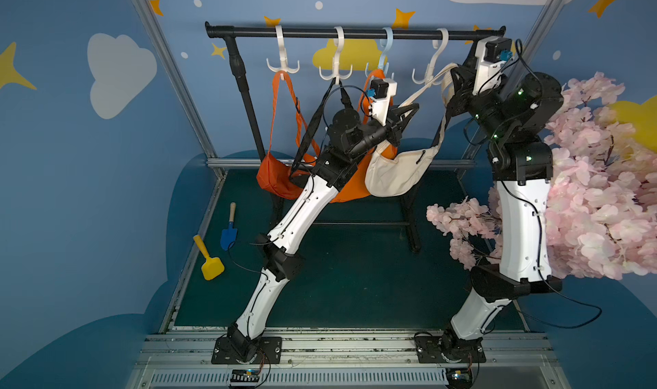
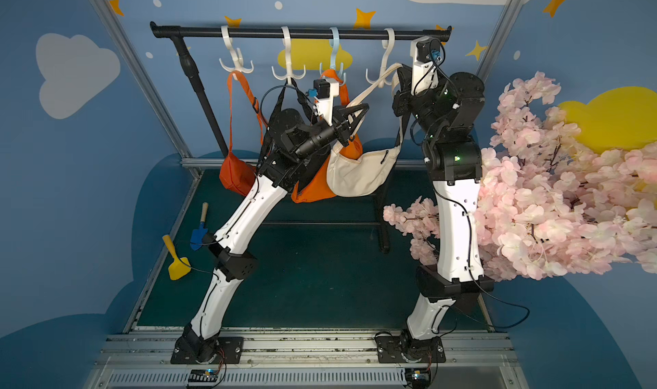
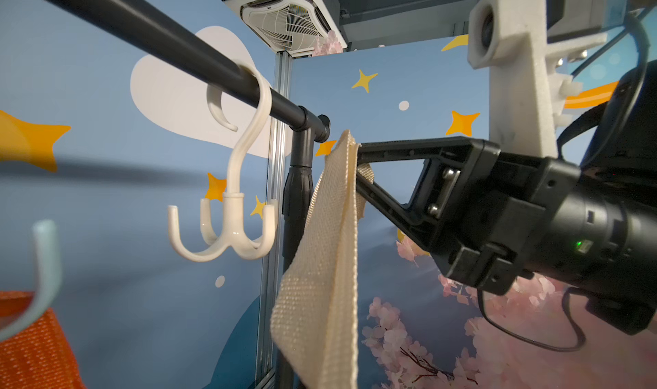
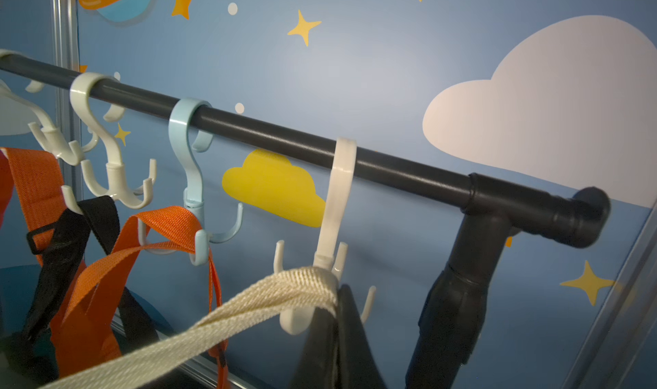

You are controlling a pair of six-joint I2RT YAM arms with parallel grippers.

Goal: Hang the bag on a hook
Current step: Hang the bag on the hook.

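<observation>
right end effector point(image 3: 358, 161): closed, pinching the cream strap point(image 3: 320, 262) at a fold; webbing drops away from the fingertips.
white hook point(image 4: 334, 199): just beside the right fingertips. Prongs bare in the left wrist view and the strap is over none of them. Touching or not: can't tell.
left end effector point(image 1: 409, 111): closed on the same cream strap, further down its run. The strap goes straight from here up to the right end effector.
cream bag point(image 1: 394, 177): slung directly below the left end effector, off the counter point(image 1: 355, 280), carried by the strap only.
rail point(image 4: 270, 138): black bar just above the right end effector, well above the left one; carries all the hooks.
light blue hook point(image 4: 188, 149): next along the rail past the white hook, near the left end effector; orange strap point(image 4: 160, 220) looped on a prong.
black strap point(image 4: 71, 234): on the hook beyond that, behind the left arm.
orange bag point(image 1: 281, 177): on the last hook, farthest from both end effectors.
shovels: blue shovel point(image 1: 228, 236) and yellow shovel point(image 1: 212, 266) lie on the counter, well below the left end effector.
blossoms point(image 1: 597, 191): pink, against the right arm, behind its end effector.
</observation>
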